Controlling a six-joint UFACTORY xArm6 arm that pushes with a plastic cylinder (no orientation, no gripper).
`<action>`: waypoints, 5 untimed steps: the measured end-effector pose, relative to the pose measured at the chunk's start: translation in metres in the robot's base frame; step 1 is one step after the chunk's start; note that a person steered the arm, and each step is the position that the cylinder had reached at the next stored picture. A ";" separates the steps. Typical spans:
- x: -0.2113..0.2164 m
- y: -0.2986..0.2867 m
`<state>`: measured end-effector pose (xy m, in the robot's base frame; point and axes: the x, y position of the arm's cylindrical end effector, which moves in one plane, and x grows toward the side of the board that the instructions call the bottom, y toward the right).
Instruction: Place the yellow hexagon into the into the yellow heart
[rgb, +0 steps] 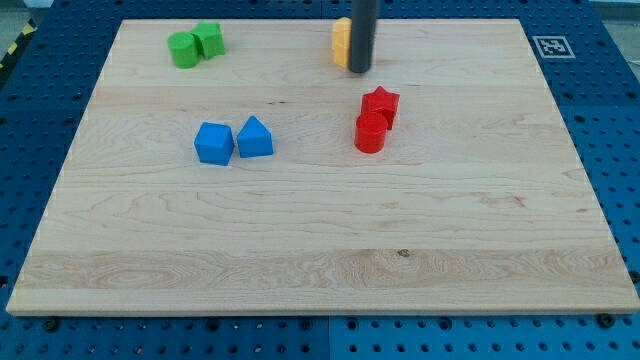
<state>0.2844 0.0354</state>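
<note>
A yellow block (342, 43) stands near the view's top, a little right of centre. Most of it is hidden behind my rod, so I cannot tell its shape or whether it is one block or two. My tip (359, 70) rests on the board just below and to the right of the yellow block, touching or nearly touching it.
Two green blocks (195, 45) sit together at the top left. A blue cube and a blue triangular block (255, 137) sit left of centre. A red star (381, 103) and a red cylinder (370, 132) sit right of centre. The wooden board (320, 260) lies on a blue pegboard.
</note>
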 end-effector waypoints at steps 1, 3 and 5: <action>-0.019 -0.013; -0.009 -0.056; -0.092 -0.101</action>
